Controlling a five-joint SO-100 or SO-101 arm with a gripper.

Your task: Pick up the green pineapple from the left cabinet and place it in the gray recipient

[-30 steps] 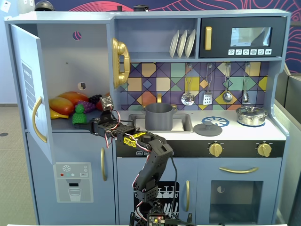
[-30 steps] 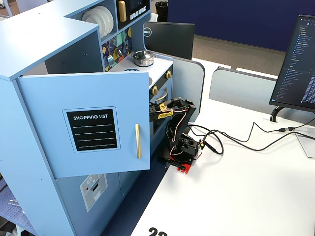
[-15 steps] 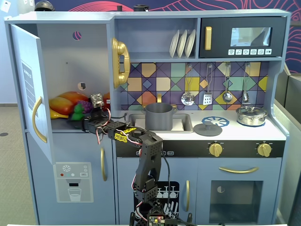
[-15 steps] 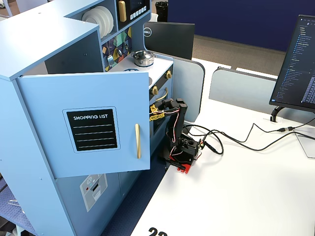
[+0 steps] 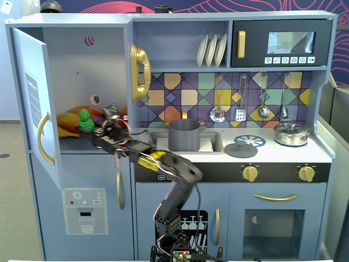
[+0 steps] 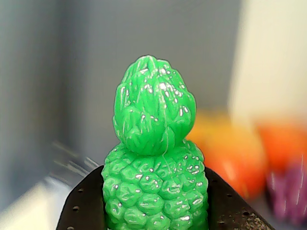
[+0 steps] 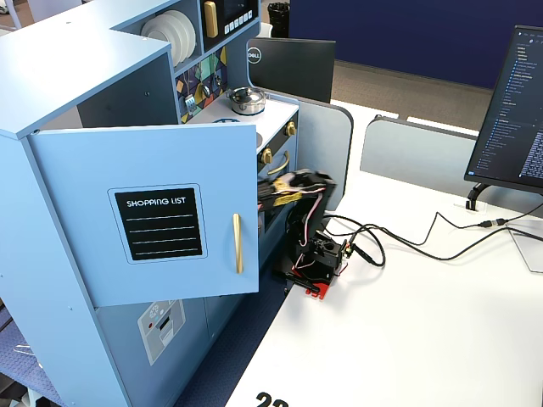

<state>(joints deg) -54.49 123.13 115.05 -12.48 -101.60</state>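
The green pineapple [image 5: 83,120] is held up off the floor at the front of the open left cabinet [image 5: 82,65], in front of other toy fruit. In the wrist view the pineapple [image 6: 153,158] fills the middle, and my black fingers [image 6: 84,206] press against both sides of its body. My gripper [image 5: 88,130] reaches into the cabinet from the right and is shut on the pineapple; in the wrist view it [image 6: 154,201] sits low in the picture. The gray recipient [image 5: 184,135] stands in the sink, to the right of the cabinet. In the other fixed view the open door [image 7: 153,212] hides the pineapple and the gripper.
Orange and yellow toy fruit [image 5: 68,117] lies behind the pineapple, with purple grapes [image 6: 290,191] at the right. The cabinet door [image 5: 32,103] stands open at the left. A gold telephone [image 5: 139,71] hangs on the cabinet's right wall. A gray lid [image 5: 241,150] and a silver pot [image 5: 292,134] sit on the counter.
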